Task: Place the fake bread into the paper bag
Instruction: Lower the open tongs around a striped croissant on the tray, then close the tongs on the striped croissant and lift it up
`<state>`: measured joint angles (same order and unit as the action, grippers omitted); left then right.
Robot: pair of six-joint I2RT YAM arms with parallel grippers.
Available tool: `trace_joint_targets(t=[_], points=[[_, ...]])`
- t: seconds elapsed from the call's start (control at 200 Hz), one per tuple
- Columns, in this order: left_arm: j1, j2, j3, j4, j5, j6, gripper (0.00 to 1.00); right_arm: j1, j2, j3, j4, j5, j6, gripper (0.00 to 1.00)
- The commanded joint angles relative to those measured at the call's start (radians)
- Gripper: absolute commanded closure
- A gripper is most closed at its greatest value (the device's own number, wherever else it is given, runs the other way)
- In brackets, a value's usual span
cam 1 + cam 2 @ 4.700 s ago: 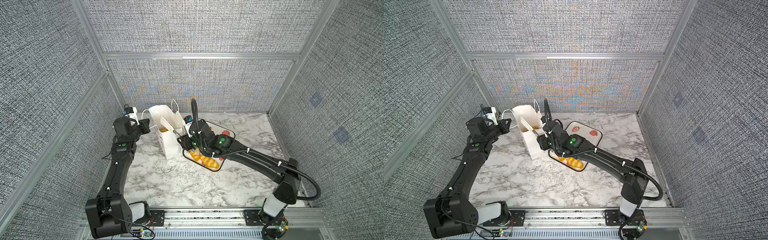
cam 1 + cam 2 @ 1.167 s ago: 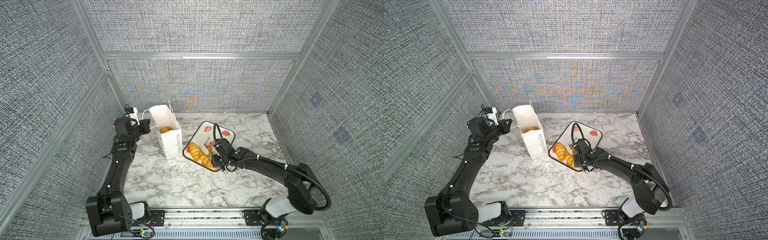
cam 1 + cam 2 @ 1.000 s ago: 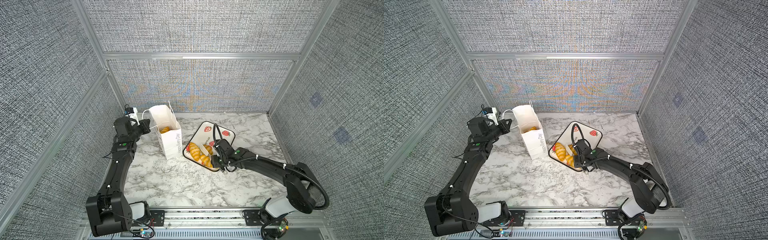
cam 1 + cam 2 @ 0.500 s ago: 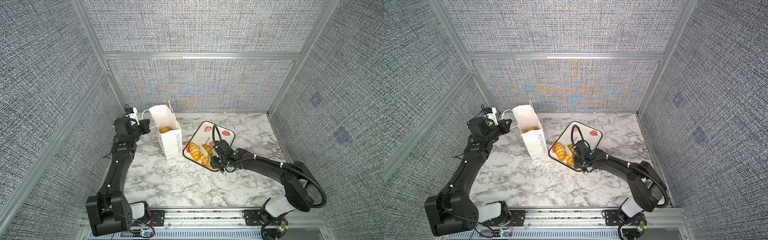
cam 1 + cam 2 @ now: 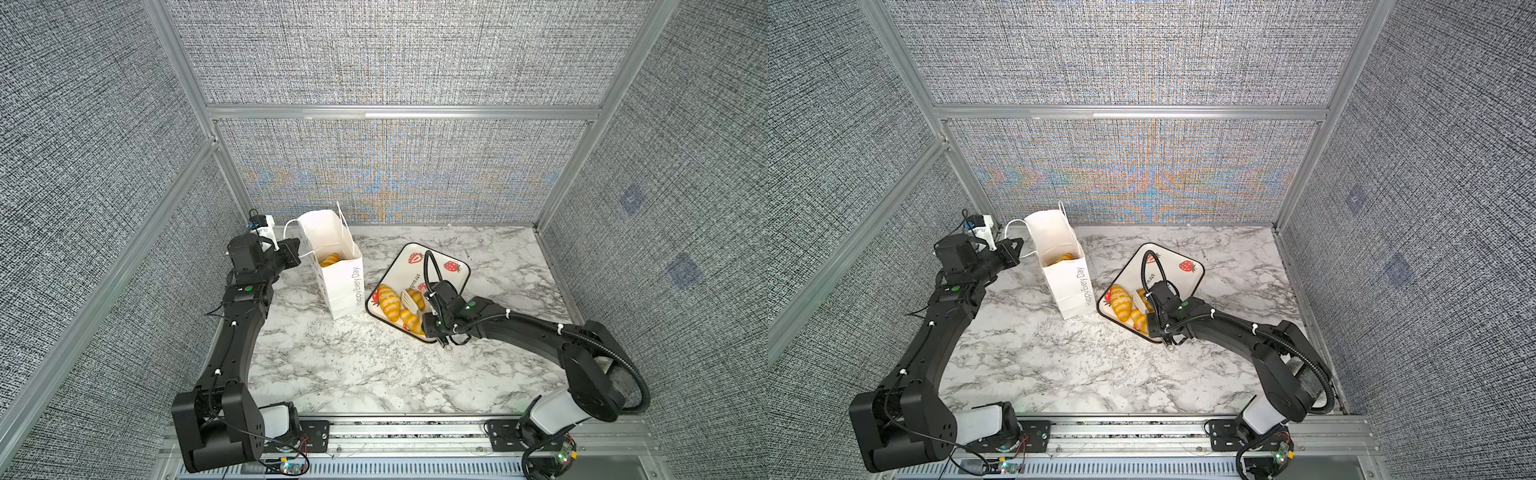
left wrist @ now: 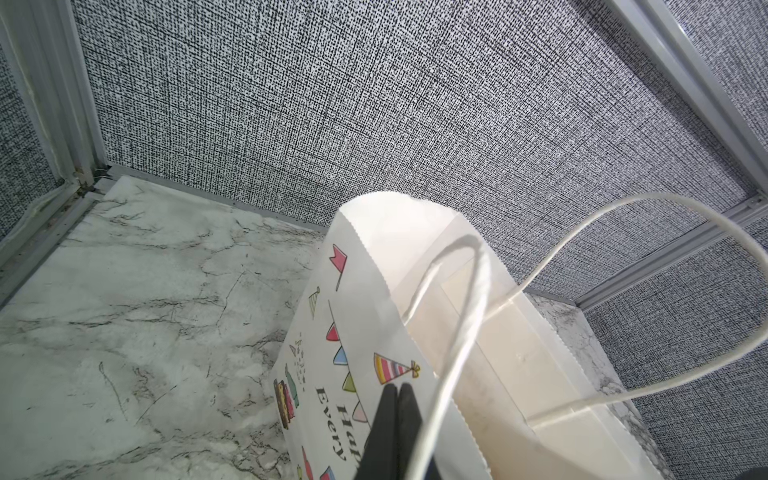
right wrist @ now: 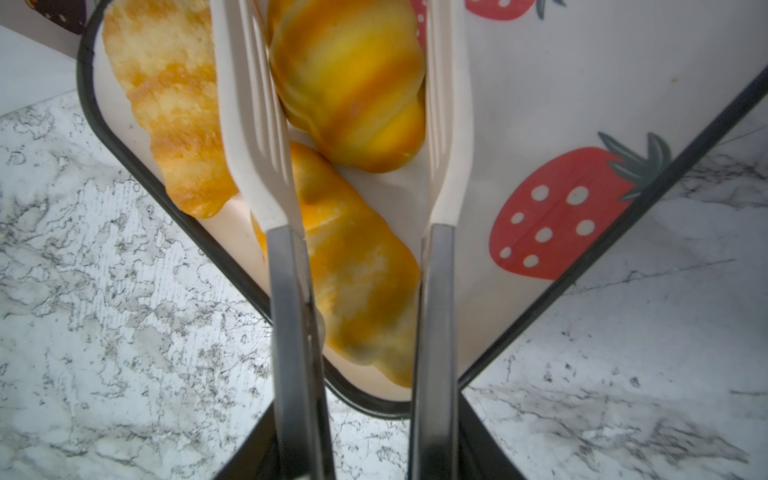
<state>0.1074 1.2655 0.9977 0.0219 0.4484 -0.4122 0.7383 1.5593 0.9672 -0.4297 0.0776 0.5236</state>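
Top views, left pincer: I see the left pincer (image 5: 296,254) with its jaws together, right at the side of the paper bag (image 5: 343,282). The bag stands upright just beyond its tips.
Top views, bag contents: one piece of fake bread (image 5: 329,259) lies inside the open bag, past the left pincer's tips.
Top views, right pincer: the right pincer (image 5: 1140,300) hangs low over the tray (image 5: 1173,259), well apart from the bag. A striped loaf (image 5: 1121,308) lies just beside its white blades, on the bag's side.
Left wrist, left pincer: the two black fingers (image 6: 386,415) press together. A cord handle (image 6: 465,324) runs just beside them; I cannot tell whether any of it is pinched.
Left wrist, bag: its printed face sits directly behind the fingertips.
Right wrist, right pincer: I read the blades (image 7: 249,124) as part-way open, one on each side of a roll (image 7: 349,95) and close against it. I cannot tell whether they squeeze it.
Right wrist, other bread: the striped loaf (image 7: 166,95) lies outside one blade, and a long loaf (image 7: 357,274) lies between the metal arms, nearer the wrist.
Right wrist, surface: the marble tabletop (image 7: 124,332) shows under the arms.
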Motion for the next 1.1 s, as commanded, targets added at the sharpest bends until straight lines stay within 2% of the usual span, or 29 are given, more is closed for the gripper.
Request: trace_joint_targets(t=[0.0, 0.15, 0.715, 1.095], points=[[0.002, 0.0, -0.004, 0.027, 0.016, 0.006, 1.0, -0.001, -0.008, 0.005, 0.011, 0.017, 0.014, 0.56], [0.003, 0.002, -0.004, 0.03, 0.021, 0.003, 1.0, -0.004, -0.025, 0.006, 0.011, 0.034, 0.011, 0.59], [0.002, 0.004, -0.005, 0.032, 0.021, 0.003, 1.0, -0.014, -0.114, 0.02, 0.043, 0.082, 0.011, 0.6], [0.002, 0.003, -0.005, 0.033, 0.024, 0.0, 1.0, -0.013, -0.202, 0.052, 0.126, 0.099, 0.01, 0.61]])
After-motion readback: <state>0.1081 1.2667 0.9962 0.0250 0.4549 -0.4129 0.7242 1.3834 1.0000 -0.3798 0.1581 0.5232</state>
